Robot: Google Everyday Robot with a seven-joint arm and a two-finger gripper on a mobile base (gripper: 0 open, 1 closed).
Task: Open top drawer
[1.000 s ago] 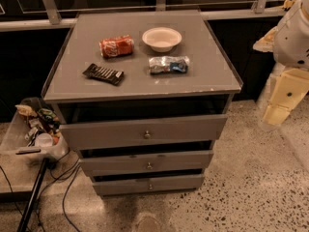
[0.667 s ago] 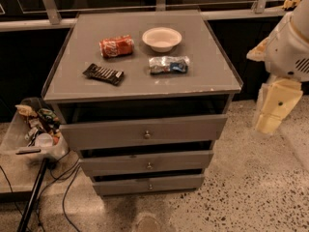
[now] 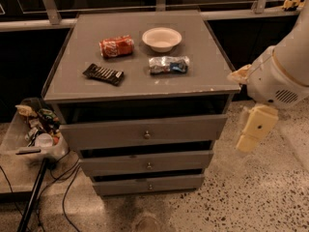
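Gripper [image 3: 255,129] hangs right of top drawer [image 3: 106,134], apart from knob [image 3: 147,135]; open and empty.

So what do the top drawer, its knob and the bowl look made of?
Top drawer: likely painted wood, matte grey flat front. Knob: looks metal, small bright glint. Bowl: paper or plastic perhaps, matte white. The gripper, cream, smooth plastic-looking, hangs right of the cabinet.

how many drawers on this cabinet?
3, stacked: top drawer under the tabletop, middle drawer beneath it, bottom drawer lowest. Gripper hangs right of the top drawer, apart.
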